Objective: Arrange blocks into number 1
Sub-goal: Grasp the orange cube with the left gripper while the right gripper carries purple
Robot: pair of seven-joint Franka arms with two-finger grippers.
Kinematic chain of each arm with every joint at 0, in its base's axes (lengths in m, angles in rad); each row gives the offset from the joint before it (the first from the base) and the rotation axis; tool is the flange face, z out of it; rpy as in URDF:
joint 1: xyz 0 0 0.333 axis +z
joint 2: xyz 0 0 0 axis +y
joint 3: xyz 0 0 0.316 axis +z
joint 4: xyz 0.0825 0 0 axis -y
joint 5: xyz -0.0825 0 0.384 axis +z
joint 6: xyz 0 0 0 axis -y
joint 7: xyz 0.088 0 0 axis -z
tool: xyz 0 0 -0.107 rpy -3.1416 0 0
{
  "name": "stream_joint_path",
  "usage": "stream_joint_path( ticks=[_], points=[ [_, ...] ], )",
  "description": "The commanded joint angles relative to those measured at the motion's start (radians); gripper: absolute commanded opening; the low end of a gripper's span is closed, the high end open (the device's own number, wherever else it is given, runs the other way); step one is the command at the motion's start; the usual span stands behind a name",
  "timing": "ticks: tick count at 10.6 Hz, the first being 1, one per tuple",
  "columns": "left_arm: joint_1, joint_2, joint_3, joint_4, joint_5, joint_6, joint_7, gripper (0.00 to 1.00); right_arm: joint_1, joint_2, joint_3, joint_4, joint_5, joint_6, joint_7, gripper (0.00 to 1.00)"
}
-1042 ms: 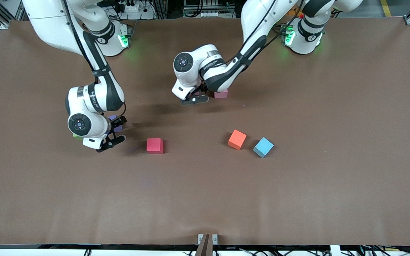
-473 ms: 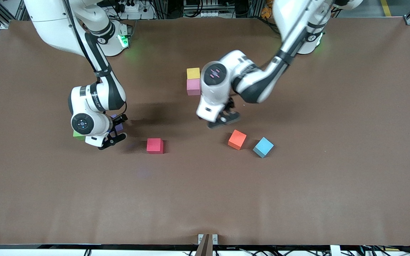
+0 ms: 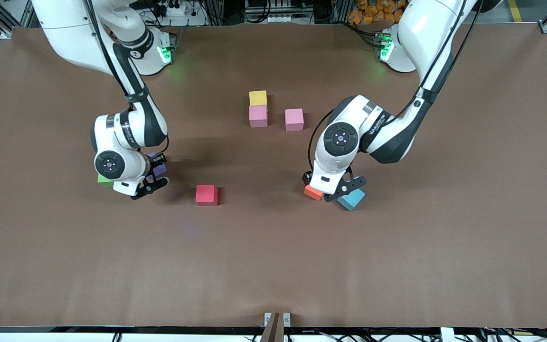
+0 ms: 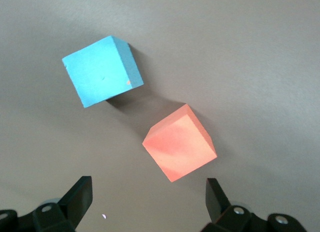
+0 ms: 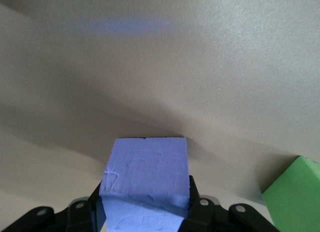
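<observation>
Mid-way through gathering cubes for the digit: start of the stroke laid near the table's middle, where small matte yellow cube (image 3: 258,98) touches first matte pink cube (image 3: 258,116), with second pink cube (image 3: 294,119) just beside that one, toward the left arm's end.

Right gripper (image 3: 152,179), low at the right arm's end of the brown table (image 3: 273,266), clenched on small matte purple cube (image 5: 145,182); matte green cube (image 5: 294,192) just beside it, matte red cube (image 3: 206,194) near.

Left gripper (image 3: 337,189) spread wide, hovering over small matte orange cube (image 4: 179,142), with matte light blue cube (image 4: 102,70) just beside that.

Next, as a judgement: lift the purple cube clear of the green one and carry to the column; drop the left jaws squarely astride the tilted orange cube, avoiding the blue neighbour.

Against a second ago: right jaws gone from spread to clamped; left arm swung from beside the pink cubes to the orange one, leaving yellow and pink uncovered.
</observation>
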Motion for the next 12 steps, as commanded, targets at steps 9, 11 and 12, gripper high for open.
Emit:
stream_joint_path(
  ticks=[9,11,12],
  points=[
    [-0.026,0.124,0.018,-0.018,0.15,0.239,-0.734,1.0,0.467,-0.059,-0.031,0.046,0.351,0.089,0.579,0.34],
    [-0.032,0.161,0.017,-0.038,0.225,0.295,-0.825,1.0,0.514,-0.017,-0.031,0.091,0.362,0.097,0.599,0.34],
    [-0.034,0.16,0.015,-0.046,0.227,0.296,-0.829,1.0,0.533,0.007,-0.031,0.114,0.362,0.091,0.599,0.35]
  ],
)
